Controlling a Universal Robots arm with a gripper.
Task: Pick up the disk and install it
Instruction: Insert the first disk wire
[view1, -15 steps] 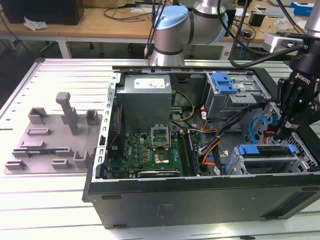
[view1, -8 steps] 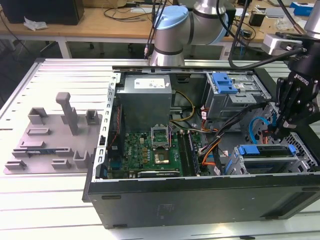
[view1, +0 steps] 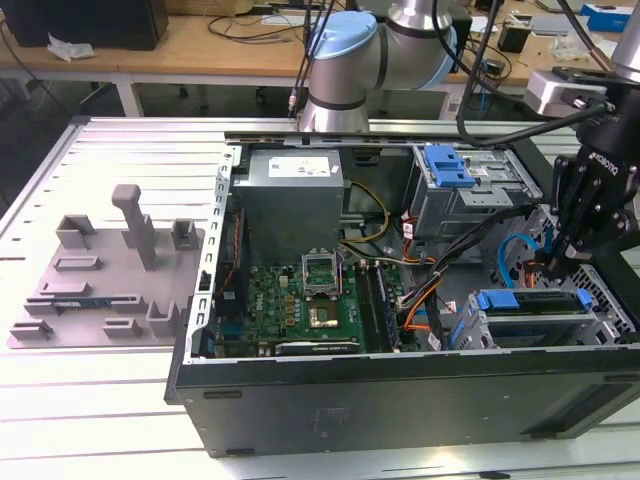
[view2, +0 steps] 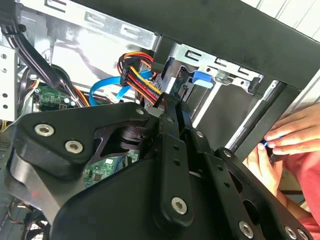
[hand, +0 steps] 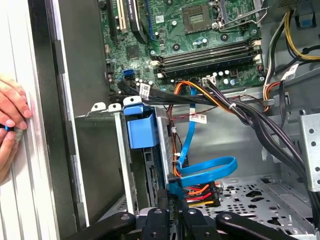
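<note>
The computer case (view1: 400, 395) lies open on its side. In the exterior view the disk (view1: 535, 312) sits at four o'clock in the lower drive cage (view1: 610, 322), just inside the case's front wall. Its long axis runs along the nine-to-three line, with the blue rail uppermost. The gripper (view1: 553, 265) hangs just above it at one o'clock, fingers (view2: 170, 117) clenched on something thin. Room is tight there, with cage edges on both sides. A blue data cable (hand: 207, 167) and power leads (hand: 200, 192) lie close beneath the tips. A person's hand (hand: 11, 112) rests outside the case wall. The motherboard (view1: 300, 300) at nine o'clock lies uncovered.
</note>
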